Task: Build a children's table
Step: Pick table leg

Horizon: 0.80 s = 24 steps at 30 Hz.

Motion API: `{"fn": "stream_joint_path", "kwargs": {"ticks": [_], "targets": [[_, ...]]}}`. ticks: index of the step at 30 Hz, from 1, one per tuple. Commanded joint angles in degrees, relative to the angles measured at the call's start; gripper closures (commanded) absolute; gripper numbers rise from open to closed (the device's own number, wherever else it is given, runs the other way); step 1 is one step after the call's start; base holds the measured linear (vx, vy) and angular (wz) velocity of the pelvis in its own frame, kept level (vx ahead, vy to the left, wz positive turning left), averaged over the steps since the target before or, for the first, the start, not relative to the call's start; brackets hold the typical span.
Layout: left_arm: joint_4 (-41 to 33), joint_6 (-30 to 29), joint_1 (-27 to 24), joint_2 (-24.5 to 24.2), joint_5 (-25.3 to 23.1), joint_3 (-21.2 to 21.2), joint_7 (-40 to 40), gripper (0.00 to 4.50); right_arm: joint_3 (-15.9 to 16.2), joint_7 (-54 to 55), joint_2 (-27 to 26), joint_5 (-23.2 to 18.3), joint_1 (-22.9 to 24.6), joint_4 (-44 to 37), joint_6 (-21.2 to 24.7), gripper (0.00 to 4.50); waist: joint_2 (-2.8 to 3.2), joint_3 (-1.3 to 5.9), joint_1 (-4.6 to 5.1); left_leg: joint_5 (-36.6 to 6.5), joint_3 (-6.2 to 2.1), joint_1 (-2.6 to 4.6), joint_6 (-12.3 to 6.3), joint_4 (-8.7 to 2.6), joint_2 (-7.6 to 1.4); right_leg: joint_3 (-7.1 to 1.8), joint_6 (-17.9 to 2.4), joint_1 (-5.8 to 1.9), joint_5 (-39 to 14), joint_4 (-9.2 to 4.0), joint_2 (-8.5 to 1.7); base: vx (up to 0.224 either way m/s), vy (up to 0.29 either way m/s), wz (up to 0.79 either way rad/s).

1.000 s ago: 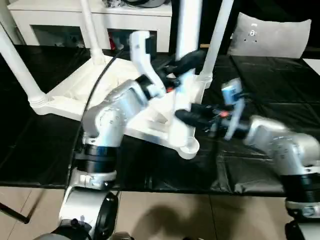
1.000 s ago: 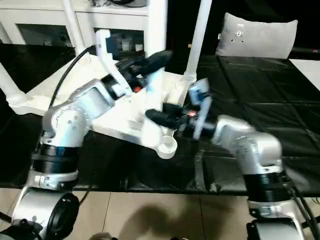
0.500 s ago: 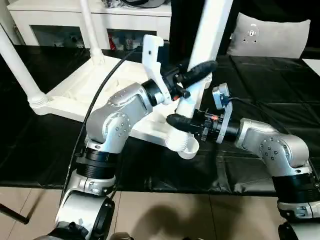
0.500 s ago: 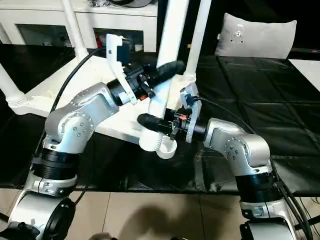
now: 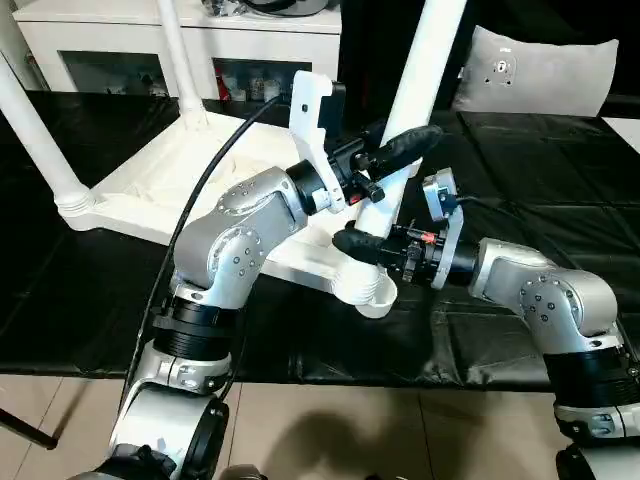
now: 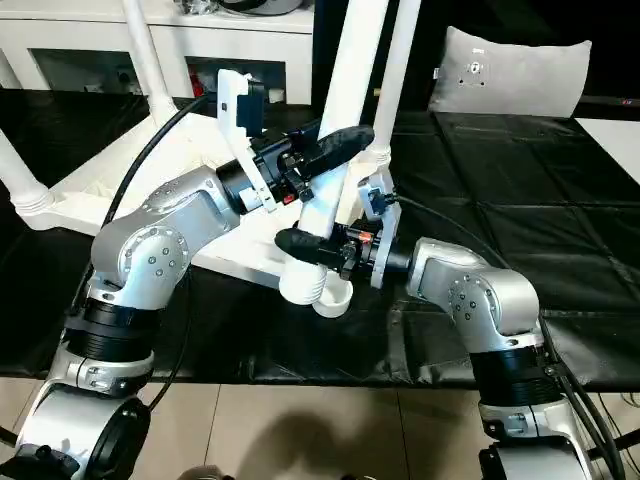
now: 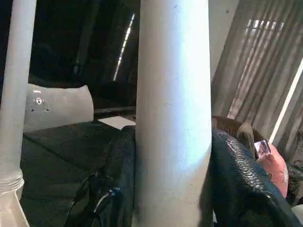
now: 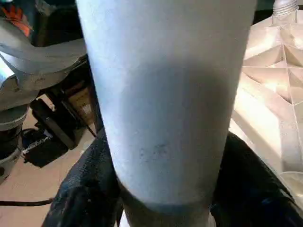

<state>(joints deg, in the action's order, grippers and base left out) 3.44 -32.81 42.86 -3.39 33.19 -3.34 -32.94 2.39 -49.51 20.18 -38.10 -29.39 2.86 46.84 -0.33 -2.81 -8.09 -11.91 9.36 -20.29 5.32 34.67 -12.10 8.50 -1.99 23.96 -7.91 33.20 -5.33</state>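
Note:
The children's table lies upside down on the black cover, its white ribbed tabletop facing up. Legs stand in three corner sockets, two of them the left leg and the back leg. A fourth white leg leans over the near right corner socket, its lower end at the socket. My left gripper is shut on this leg partway up; the leg sits between its black fingers. My right gripper is shut on the leg's lower end, just above the socket.
A white cabinet stands behind the work table, and a grey cushion lies at the back right. The black cover spreads to the right. The table's front edge runs just below the socket, with floor beyond.
My right gripper moved left from beside the tabletop and closed on the leg's lower end. The left arm tilted the leg and brought its foot to the near corner socket.

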Motion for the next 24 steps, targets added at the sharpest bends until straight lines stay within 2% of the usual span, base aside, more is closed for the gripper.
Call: {"fn": "stream_joint_path", "kwargs": {"ticks": [1,4,10,11,14,18,19,20,24], "targets": [[-1.3,0.2,0.0,-0.2,-0.5,-0.6,-0.6,2.73,-0.2,-0.2,0.0,-0.3,-0.1,-0.2,0.4,2.35,-1.05,4.64,0.16,-0.9,0.34,-0.59,-2.36,-3.3,-0.74,-3.21,-2.2,-4.43,-17.6,-3.39,-3.03,0.0,0.0,0.0],[-1.3,0.1,0.1,-0.2,-0.6,-0.7,-0.6,2.73,-0.2,0.2,-0.1,-0.1,0.0,0.0,0.5,2.55,-1.01,4.68,0.12,-0.7,0.34,-0.59,-2.29,-3.28,-0.75,-3.24,-2.5,-4.45,-17.1,-3.3,-3.05,0.0,0.0,0.0],[-1.5,-0.8,0.3,0.0,-1.5,-1.2,0.6,2.73,-1.4,2.6,-0.9,-0.2,-0.4,1.6,2.1,2.57,-1.23,4.65,0.24,-0.8,0.36,-0.55,-2.22,-3.33,-0.76,-3.25,-2.7,-4.42,-17.7,-3.27,-3.1,0.0,0.0,0.0],[-1.8,-1.3,0.2,0.2,-0.7,-1.2,0.1,2.17,-1.4,2.8,-1.1,-0.3,-0.4,1.6,2.5,2.57,-1.38,4.66,0.29,-0.7,0.41,-0.47,-2.25,-3.29,-0.79,-3.29,-2.6,-4.35,-17.6,-3.32,-3.06,0.0,0.0,0.0],[-3.2,-2.6,-0.2,0.6,0.9,-1.5,-1.0,2.03,-1.0,3.1,-1.5,0.3,-0.3,1.4,1.7,2.57,-1.26,4.65,0.29,-0.5,0.39,-0.5,-2.19,-3.31,-0.83,-3.32,-2.8,-4.36,-17.4,-3.25,-3.13,0.0,0.0,0.0],[-8.1,-5.5,-1.7,2.8,6.4,-2.4,-3.3,1.6,-1.1,5.5,-3.5,1.9,0.7,0.4,-1.8,2.57,-1.08,4.66,0.29,-0.6,0.45,-0.56,-1.98,-3.28,-0.85,-3.36,-3.2,-4.4,-17.0,-3.16,-3.23,0.0,0.0,0.0],[-8.2,-5.5,-1.7,2.8,6.5,-2.5,-3.3,1.59,-1.1,5.6,-3.6,1.9,0.7,0.3,-1.8,2.57,-1.12,4.61,0.33,-0.8,0.47,-0.64,-1.98,-3.31,-0.88,-3.37,-3.5,-4.39,-17.2,-3.22,-3.29,0.0,0.0,0.0],[-9.2,-5.9,-2.0,3.3,7.4,-2.9,-3.8,1.5,-1.3,6.0,-4.0,1.9,0.8,0.2,-1.9,2.57,-0.97,4.63,0.32,-0.9,0.45,-0.61,-2.07,-3.32,-0.85,-3.32,-3.5,-4.4,-17.3,-3.33,-3.23,0.0,0.0,0.0],[-11.2,-6.7,-2.9,4.3,9.1,-3.9,-4.9,1.15,-1.6,6.5,-4.5,1.6,0.8,0.5,-1.0,2.57,-1.01,4.43,0.54,-2.5,0.47,-0.45,-1.78,-3.43,-0.75,-3.26,-2.1,-4.36,-19.7,-3.76,-3.04,0.0,0.0,0.0]]}}
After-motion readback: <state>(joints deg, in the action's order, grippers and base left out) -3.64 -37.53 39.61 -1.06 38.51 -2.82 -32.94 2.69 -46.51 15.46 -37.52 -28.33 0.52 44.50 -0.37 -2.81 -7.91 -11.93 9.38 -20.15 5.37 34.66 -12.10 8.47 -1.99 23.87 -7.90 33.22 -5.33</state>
